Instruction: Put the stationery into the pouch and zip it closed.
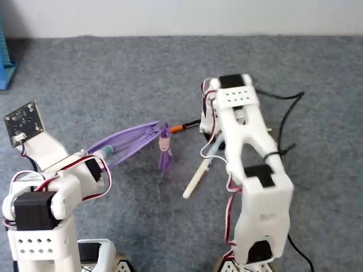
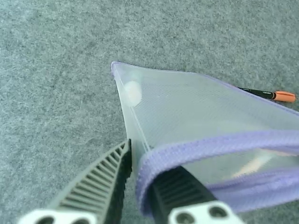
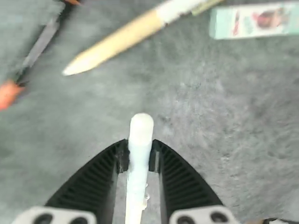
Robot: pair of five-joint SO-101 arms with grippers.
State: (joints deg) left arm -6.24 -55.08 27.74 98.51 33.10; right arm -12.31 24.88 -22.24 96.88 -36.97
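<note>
Right gripper (image 3: 138, 146) clamps white pen (image 3: 141, 125) (left gripper (image 2: 140, 161): pouch (image 2: 196, 112)).

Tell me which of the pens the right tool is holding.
The plain white pen, shut in the right tool. The orange-capped pen and the cream pencil lie loose on the carpet.

Grey carpet (image 1: 113, 73), pale wall (image 1: 170, 17) behind

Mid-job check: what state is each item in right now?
pouch: unzipped, rim pinched in left gripper.
white pen: clamped in right gripper.
orange-capped pen: loose on carpet.
cream stick: loose on carpet.
teal box: loose on carpet.
</note>
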